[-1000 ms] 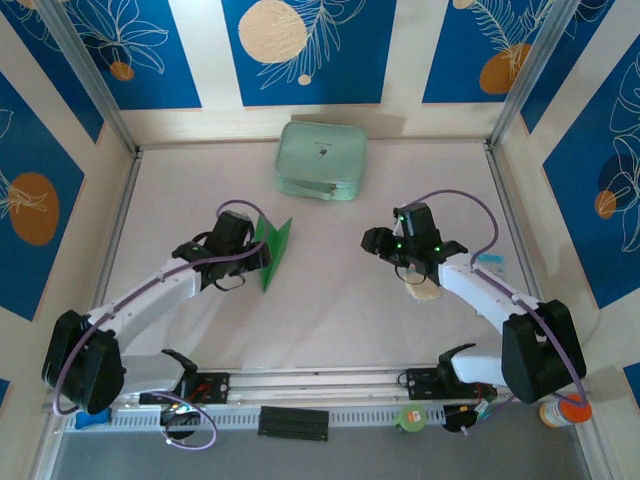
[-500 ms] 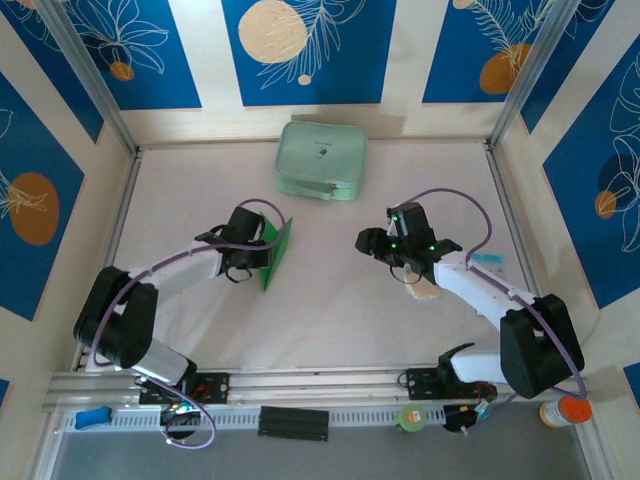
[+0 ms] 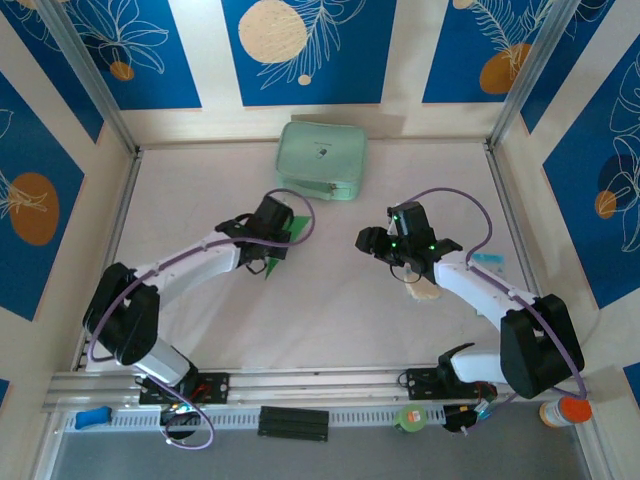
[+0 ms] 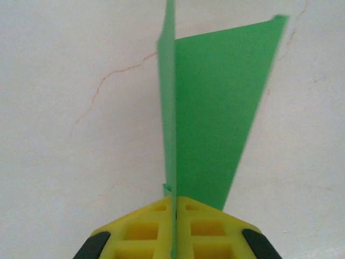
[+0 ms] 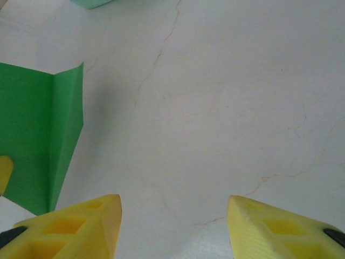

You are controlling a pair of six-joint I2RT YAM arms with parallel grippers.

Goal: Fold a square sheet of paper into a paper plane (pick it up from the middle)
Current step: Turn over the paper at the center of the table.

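While left fingers (image 4: 141, 233) pinch it, paper plane (image 4: 215, 108) — green, creased, upright

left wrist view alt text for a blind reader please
The left gripper is shut on the near end of a folded green paper, one layer seen edge-on and a flap spread to the right. Beneath is a pale table with thin cracks.

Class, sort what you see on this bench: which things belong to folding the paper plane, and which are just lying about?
In the job:
- green paper, partly folded, pinched in the left gripper
- right gripper, open, holding nothing

Lying about:
- mint pouch at the far edge
- orange-capped bottle at the near right
- green roll on the front rail
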